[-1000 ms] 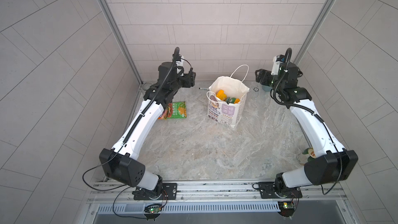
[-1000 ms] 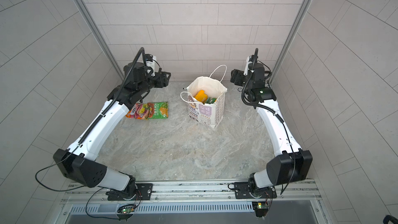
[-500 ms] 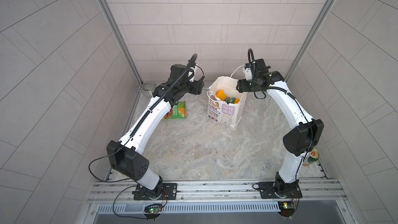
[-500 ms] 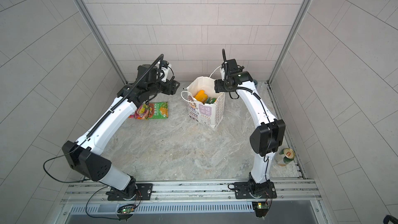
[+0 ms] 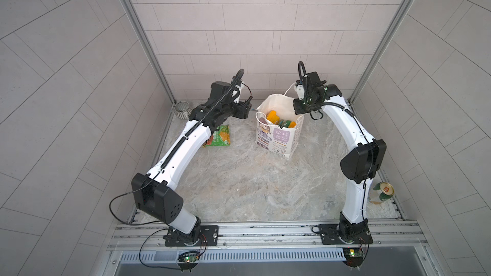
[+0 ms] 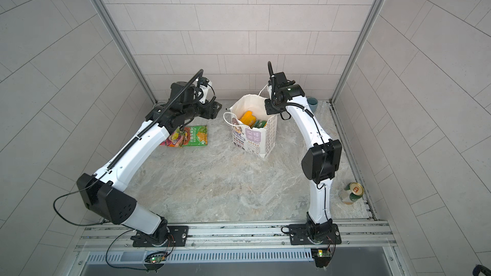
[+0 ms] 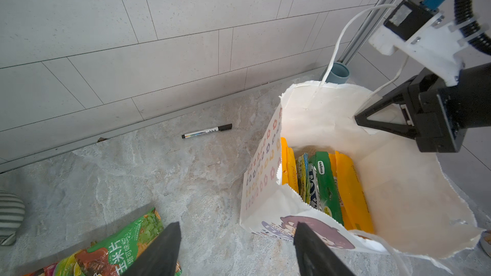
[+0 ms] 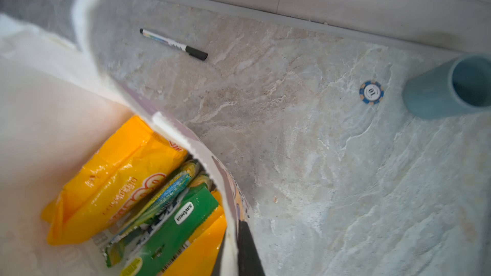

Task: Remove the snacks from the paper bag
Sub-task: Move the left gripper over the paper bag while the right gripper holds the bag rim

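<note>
Both arms rise from the front rail (image 5: 265,230), elbows bent inward. Loose snacks (image 6: 197,136) lie flat beneath the left forearm. The left gripper (image 7: 237,225) hovers, jaws apart, beside the upright paper bag (image 5: 276,140); the right gripper (image 7: 358,122) clamps its right rim, bagged snacks (image 7: 325,181) standing inside.

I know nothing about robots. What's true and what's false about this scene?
1. The tall white paper bag stands upright. True.
2. That bag is empty. False: yellow and green plastic snack packets sit inside.
3. The right gripper pinches the bag's rim. True.
4. The thin black marker pen lies in the bag. False: it lies on the table outside it.
5. The left gripper holds a packet. False: it is open and empty.
</note>
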You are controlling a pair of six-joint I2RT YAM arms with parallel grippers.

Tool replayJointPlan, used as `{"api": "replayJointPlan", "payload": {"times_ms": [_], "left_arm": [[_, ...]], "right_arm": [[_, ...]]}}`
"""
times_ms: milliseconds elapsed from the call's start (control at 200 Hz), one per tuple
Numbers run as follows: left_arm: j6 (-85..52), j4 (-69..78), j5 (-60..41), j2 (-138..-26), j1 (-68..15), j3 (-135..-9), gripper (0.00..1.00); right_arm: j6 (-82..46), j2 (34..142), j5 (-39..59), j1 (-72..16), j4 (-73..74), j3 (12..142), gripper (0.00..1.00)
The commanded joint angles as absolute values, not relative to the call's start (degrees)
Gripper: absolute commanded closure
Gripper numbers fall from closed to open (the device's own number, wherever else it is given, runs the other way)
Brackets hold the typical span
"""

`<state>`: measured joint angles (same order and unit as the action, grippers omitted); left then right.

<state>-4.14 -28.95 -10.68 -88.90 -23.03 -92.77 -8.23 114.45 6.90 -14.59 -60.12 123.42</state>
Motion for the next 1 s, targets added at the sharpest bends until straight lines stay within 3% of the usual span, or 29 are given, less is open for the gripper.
{"api": "replayJointPlan", "payload": {"times_ms": [0, 570, 796, 996], "left_arm": [[-3.21, -27.58, -9.94, -86.76, -23.20, -92.79, 0.28], [-4.57, -22.21, -8.71, -81.63, -23.21, -88.37, 0.30], [-6.27, -21.20, -9.10, -78.33, -23.53, -84.28, 0.32], [-10.25, -17.70, -6.26, -72.61, -26.27, -75.11, 0.33]], "right_arm": [[-5.81, 114.74, 4.72, -14.88, -61.66, 126.20, 1.00], [-0.42, 119.48, 3.05, -13.33, -62.20, 143.66, 1.00], [5.99, 112.48, 3.95, -17.58, -57.77, 132.99, 1.00], [6.92, 99.54, 1.50, -22.99, -43.22, 108.23, 1.00]]}}
